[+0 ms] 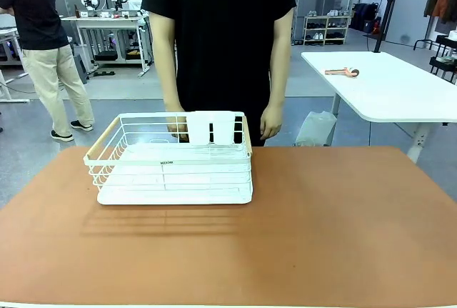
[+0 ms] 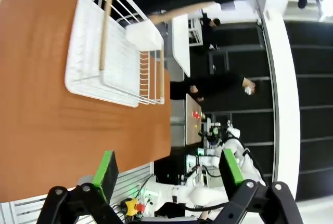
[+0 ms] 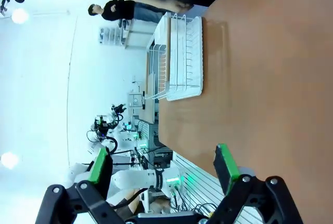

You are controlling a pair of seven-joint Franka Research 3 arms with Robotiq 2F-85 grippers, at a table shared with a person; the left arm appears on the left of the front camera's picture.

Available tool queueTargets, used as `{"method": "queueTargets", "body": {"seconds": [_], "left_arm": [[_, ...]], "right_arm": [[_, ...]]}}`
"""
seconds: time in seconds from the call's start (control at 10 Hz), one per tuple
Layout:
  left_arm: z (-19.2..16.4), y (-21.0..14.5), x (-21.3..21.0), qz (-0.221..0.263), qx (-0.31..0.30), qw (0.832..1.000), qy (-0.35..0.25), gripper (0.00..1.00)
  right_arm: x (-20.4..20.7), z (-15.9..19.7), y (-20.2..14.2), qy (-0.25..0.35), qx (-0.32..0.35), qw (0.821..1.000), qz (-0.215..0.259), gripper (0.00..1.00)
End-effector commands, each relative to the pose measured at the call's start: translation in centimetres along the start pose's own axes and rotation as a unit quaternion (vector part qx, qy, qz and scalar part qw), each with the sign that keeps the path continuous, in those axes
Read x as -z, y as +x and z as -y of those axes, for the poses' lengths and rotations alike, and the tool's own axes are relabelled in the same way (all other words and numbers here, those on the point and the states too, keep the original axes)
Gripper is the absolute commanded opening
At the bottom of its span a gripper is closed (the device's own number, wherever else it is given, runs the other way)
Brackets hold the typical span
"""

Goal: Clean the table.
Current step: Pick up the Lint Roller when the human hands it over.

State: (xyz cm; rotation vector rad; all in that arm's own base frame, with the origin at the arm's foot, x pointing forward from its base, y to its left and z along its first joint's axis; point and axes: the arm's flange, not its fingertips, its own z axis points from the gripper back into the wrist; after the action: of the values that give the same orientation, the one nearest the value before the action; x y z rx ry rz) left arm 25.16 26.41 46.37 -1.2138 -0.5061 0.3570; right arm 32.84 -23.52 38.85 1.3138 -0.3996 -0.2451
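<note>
Reddish-brown matte table (image 1: 321,222) is lying in front of a standing person in the front view, looking smooth and spotless, with only a white wire dish rack (image 1: 175,161) sitting on its far left part, so I judge the clearing not yet begun. In the left wrist view, the left gripper (image 2: 167,168) is hanging wide open and empty. In the right wrist view, the right gripper (image 3: 162,166) is gaping likewise, holding nothing.

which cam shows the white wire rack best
Front view: the whole rack stands level on the table. Both wrist views show it rolled sideways, smaller in the right one.
</note>
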Motion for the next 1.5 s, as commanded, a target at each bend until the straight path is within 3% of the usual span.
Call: {"method": "queueTargets", "body": {"seconds": [0.0,0.1,1.4], "left_arm": [[0.3,0.6,2.1,-0.012,-0.016,1.0,0.01,1.0],[0.0,0.0,0.0,0.0,0.0,1.0,0.0,1.0],[0.0,0.0,0.0,0.0,0.0,1.0,0.0,1.0]], "right_arm": [[2.9,-0.4,0.9,0.005,-0.023,1.0,-0.019,1.0],[0.0,0.0,0.0,0.0,0.0,1.0,0.0,1.0],[0.0,0.0,0.0,0.0,0.0,1.0,0.0,1.0]]}}
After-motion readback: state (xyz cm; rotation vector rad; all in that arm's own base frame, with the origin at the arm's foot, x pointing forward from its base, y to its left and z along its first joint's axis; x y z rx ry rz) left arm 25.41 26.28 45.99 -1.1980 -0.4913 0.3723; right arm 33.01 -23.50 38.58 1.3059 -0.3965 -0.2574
